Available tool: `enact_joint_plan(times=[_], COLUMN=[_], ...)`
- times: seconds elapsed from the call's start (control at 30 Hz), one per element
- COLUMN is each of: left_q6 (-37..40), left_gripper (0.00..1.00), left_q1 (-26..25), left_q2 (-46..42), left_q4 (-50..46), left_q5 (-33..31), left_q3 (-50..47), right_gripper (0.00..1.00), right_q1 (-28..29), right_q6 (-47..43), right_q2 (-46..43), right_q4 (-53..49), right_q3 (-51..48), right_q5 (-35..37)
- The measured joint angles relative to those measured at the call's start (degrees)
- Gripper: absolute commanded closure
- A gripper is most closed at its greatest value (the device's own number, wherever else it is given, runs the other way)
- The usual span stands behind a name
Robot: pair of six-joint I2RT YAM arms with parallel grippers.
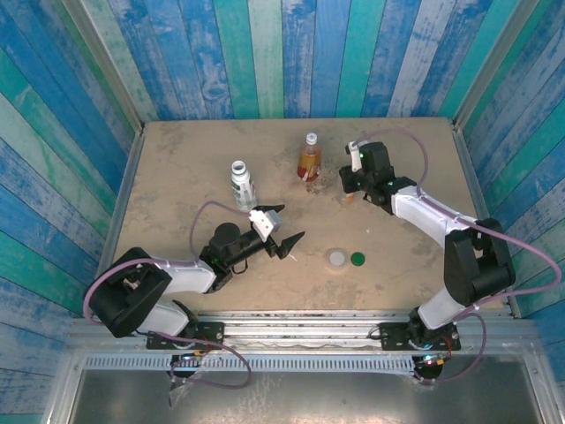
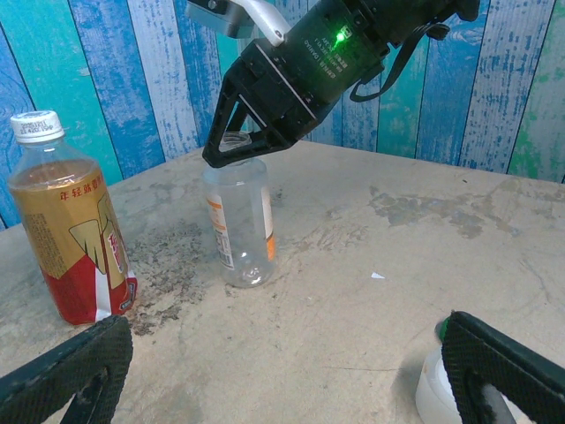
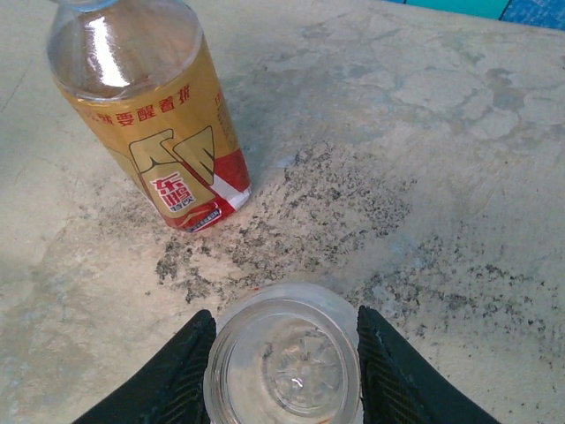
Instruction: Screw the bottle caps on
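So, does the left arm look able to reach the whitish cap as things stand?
Probably yes: its jaws stand open near the whitish cap, with bare table between, and the right arm is farther back.

Table: white bottle, amber bottle, clear bottle, whitish cap, green cap

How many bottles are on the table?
3. A white bottle left of middle, a golden-brown bottle at the back, and a clear bottle right of it, under the right tool.

l gripper wide open, held low; r gripper pointing down, jaws clamped.
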Motion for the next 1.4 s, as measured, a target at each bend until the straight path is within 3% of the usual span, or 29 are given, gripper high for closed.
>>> enact_joint_plan(times=[0.47, 0.93, 1.2, 1.4], left_q6=[0.2, -0.3, -1.3, -1.2], left_gripper=[0.06, 0.06, 0.00, 0.10], left_q1=[0.0, -0.1, -0.1, -0.1], left_q2=[0.6, 15.8, 21.6, 24.0], left_q4=[-0.6, 0.3, 1.8, 2.8], left_q5=[-0.1, 1.2, 1.0, 1.1], left_q3=[1.9, 13.8, 19.7, 21.0], right_gripper=[0.67, 0.67, 0.67, 0.67], right_q1=[0.3, 10.3, 11.8, 11.8], right_q6=[-0.3, -0.3, -0.3, -0.2], right_q2=[-4.6, -15.1, -17.2, -17.9], right_q4=[-0.2, -1.9, -1.9, -1.9], right_q3=[-2.1, -4.8, -6.4, -8.2], right_q5=[-5.5, -7.3, -7.3, -7.7])
